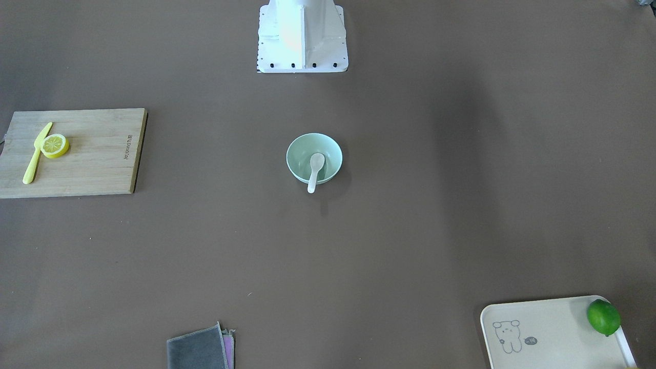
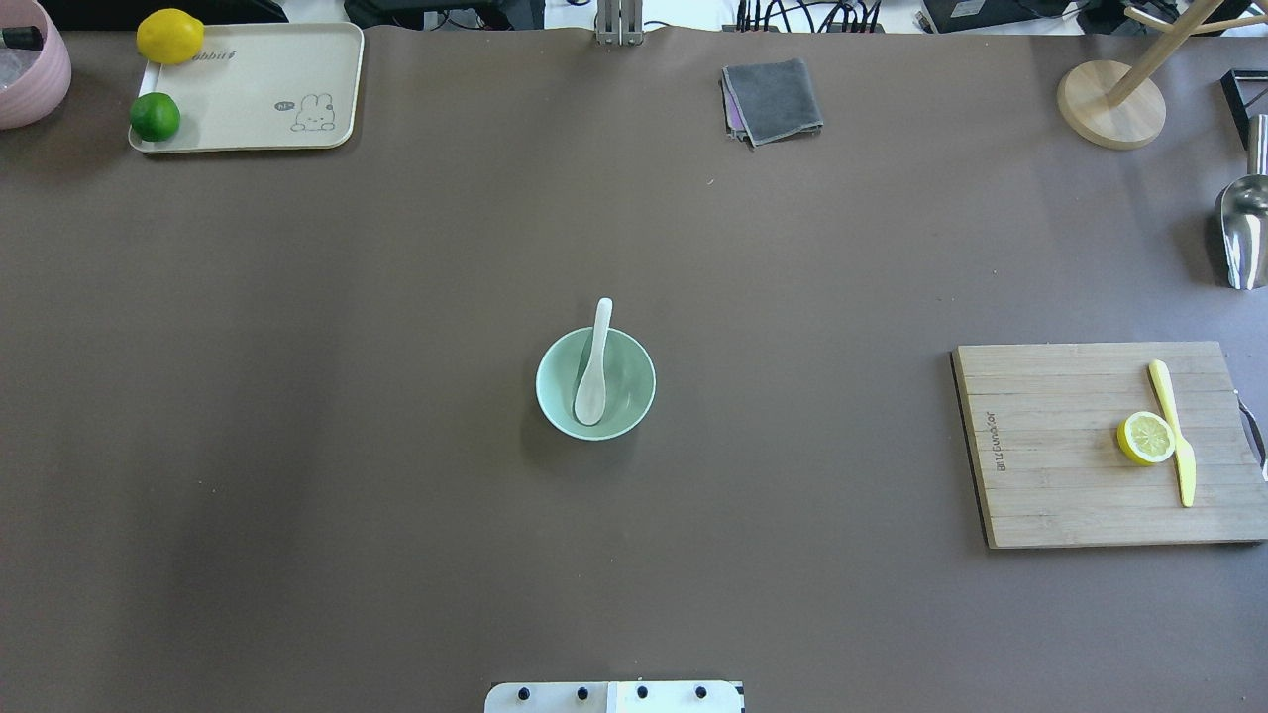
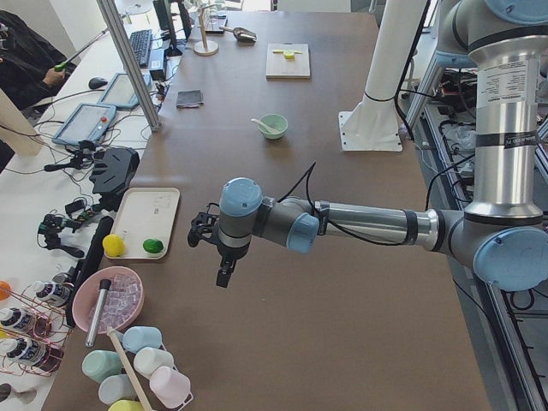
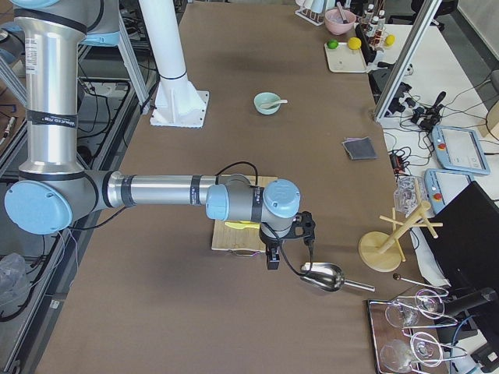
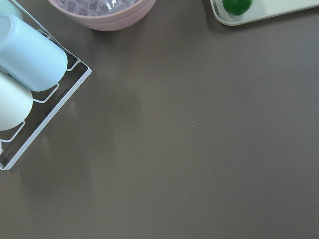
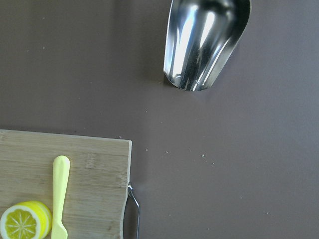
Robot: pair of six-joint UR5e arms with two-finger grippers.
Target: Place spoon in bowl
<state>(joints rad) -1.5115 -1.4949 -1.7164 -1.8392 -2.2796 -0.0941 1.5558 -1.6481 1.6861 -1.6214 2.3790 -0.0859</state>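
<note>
The pale mint-green bowl stands at the table's middle, also in the front view. The white spoon lies with its scoop inside the bowl and its handle over the rim, pointing away from the robot base; it also shows in the front view. My left gripper hangs fingers down over the table's left end, far from the bowl. My right gripper hangs over the right end near the cutting board. I cannot tell whether either is open or shut. Neither holds anything that I can see.
A wooden cutting board with a lemon slice and yellow knife lies at right. A cream tray with a lime and a lemon, a grey cloth, a metal scoop and a cup rack line the edges.
</note>
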